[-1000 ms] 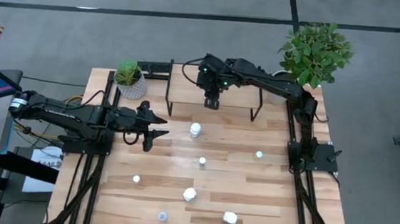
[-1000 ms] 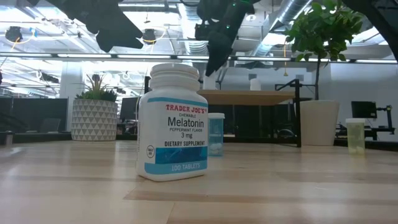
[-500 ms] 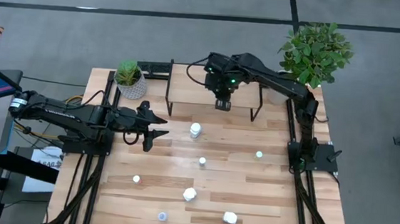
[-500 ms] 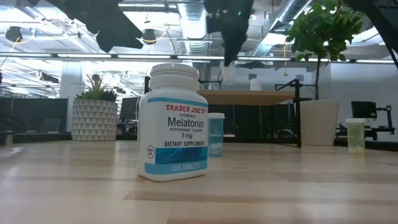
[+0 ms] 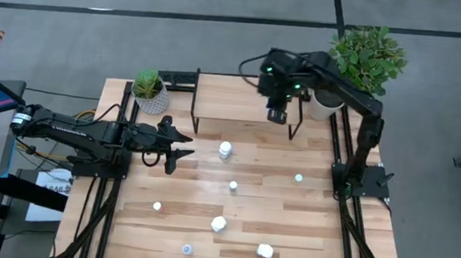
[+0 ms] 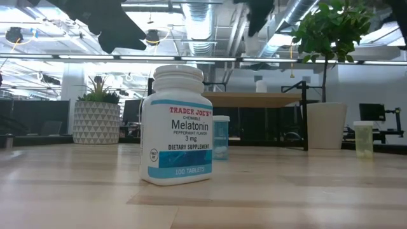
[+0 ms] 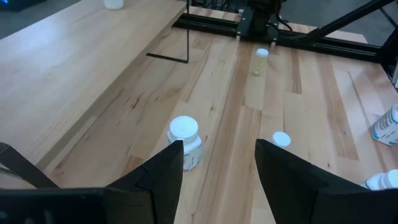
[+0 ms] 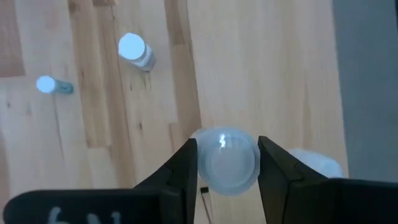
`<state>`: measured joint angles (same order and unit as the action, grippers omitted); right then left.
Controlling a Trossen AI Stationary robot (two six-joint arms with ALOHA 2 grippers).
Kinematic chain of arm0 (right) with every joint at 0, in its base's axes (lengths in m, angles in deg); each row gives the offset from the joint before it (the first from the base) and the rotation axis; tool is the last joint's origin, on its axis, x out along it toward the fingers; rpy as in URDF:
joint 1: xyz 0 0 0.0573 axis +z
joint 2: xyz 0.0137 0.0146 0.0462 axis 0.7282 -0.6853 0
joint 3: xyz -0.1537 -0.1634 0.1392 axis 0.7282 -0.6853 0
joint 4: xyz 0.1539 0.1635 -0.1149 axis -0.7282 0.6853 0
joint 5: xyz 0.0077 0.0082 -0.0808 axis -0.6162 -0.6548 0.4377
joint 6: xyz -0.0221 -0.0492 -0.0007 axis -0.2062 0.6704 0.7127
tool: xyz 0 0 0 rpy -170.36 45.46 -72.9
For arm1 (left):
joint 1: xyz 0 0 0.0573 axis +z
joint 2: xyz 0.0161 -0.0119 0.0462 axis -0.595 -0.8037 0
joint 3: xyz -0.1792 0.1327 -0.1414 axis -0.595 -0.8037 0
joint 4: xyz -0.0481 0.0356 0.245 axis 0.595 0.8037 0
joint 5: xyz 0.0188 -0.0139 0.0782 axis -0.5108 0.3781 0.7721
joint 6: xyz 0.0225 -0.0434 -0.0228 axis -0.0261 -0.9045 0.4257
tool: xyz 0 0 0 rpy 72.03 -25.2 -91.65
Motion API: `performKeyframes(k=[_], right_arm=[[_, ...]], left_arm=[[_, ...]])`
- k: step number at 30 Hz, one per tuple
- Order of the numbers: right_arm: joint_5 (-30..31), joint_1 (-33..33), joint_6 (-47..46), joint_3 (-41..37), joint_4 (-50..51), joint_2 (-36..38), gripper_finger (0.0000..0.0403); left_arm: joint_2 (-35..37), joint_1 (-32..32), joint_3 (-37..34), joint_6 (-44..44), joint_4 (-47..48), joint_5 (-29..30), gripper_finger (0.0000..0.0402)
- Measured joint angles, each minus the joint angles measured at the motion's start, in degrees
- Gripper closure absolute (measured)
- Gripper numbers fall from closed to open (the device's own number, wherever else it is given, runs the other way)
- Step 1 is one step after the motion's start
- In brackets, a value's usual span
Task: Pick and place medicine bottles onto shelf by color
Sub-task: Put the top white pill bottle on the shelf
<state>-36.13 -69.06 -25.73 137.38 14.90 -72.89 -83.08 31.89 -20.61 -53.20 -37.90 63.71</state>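
Carrying a white bottle (image 8: 227, 162) between its fingers, your right tool (image 5: 277, 114) now hangs over the right end of the shelf (image 5: 232, 103); a second ago it was near the shelf's middle, so it has travelled right along the shelf with its load. That suggests you are taking this bottle to the right-hand spot, where the right wrist view shows a pale shape, probably another white bottle, just beyond the held one. The bottle is not down yet; the fingers close snugly on its sides.

Your left tool (image 7: 217, 168) waits over the left part of the worktop (image 5: 322, 227), fingers spread apart and gripping nothing, as it was a second ago. A white-capped bottle (image 7: 185, 142) stands just ahead of it.

The rest remain on the worktop: the melatonin bottle (image 6: 176, 124) nearest the low camera, a pale-blue one (image 6: 220, 137) behind it, and a yellowish one (image 6: 364, 138) at the right.

What you cannot read: from the low view the right tool is cut off at the top, so the height of the bottle above the shelf is unclear. The pale shape beside the held bottle is too blurred to identify. Cap colours of the small bottles at the near edge are hard to tell from overhead.
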Motion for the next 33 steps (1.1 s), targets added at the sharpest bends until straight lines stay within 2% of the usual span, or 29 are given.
performKeyframes(k=[6, 12, 21, 33], right_arm=[[-0.04, -0.99, -1.87, -3.17, 0.00, 7.36, 0.0275], [-0.05, -1.50, -5.82, -10.64, -0.52, 16.50, 0.0274], [-0.03, -1.04, -9.59, -29.47, -8.62, 29.48, 0.0274], [-0.04, -0.90, -15.28, -53.35, -23.83, 39.96, 0.0272]], left_arm=[[0.00, 0.00, 0.00, -0.01, 0.02, 0.04, 0.0216], [0.00, 0.00, 0.00, 0.00, 0.02, 0.08, 0.0216], [0.00, 0.00, 0.00, 0.00, 0.00, 0.09, 0.0216], [0.00, 0.00, 0.00, -0.02, -0.02, 0.09, 0.0216]])
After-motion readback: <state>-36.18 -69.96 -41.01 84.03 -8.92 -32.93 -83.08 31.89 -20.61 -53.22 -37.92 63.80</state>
